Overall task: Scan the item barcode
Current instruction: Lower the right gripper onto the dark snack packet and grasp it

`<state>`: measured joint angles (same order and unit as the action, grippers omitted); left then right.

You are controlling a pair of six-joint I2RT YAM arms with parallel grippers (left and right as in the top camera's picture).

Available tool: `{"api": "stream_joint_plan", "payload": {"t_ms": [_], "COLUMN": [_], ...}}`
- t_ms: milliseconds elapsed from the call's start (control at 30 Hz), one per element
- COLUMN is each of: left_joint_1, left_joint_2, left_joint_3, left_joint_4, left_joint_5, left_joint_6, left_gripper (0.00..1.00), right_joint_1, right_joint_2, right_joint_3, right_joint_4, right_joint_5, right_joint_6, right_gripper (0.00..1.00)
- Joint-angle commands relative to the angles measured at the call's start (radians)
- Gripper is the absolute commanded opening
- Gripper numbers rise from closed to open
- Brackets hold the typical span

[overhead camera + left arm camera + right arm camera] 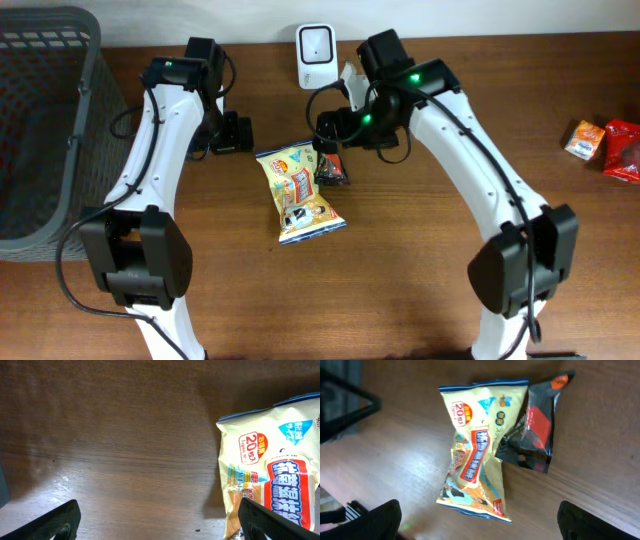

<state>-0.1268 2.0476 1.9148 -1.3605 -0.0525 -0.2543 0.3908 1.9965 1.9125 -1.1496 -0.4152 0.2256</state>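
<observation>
A dark packet touches the yellow snack bag; a white scanner stands behind them. The left claw and the right claw are wide open, holding nothing.

The wooden table bears a yellow snack bag touching a black packet, and a white scanner behind them.

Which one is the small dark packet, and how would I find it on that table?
Start at the white scanner standing at the far edge of the wooden table. Just in front of it lies a yellow snack bag; the dark packet lies against that bag's right side. It is much smaller, black with a red-orange patch.
</observation>
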Motion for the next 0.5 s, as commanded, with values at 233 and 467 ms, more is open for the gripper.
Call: {"api": "stream_joint_plan", "payload": {"t_ms": [233,467], "left_joint_1": [-0.001,-0.001], "left_joint_2": [-0.005,-0.005], "left_joint_3": [-0.002,-0.002], "left_joint_4": [0.003,0.003], "left_joint_5": [0.011,0.011], "left_joint_6": [-0.006,-0.006], "left_gripper": [0.99,0.99], "right_joint_1": [0.107,0.107], "right_joint_2": [0.055,0.089], "right_joint_3": [-0.002,-0.003], "right_joint_4": [0.053,0.157], "right_joint_5": [0.124,0.148], "right_joint_6": [0.158,0.158], "right_gripper": [0.54,0.55]}}
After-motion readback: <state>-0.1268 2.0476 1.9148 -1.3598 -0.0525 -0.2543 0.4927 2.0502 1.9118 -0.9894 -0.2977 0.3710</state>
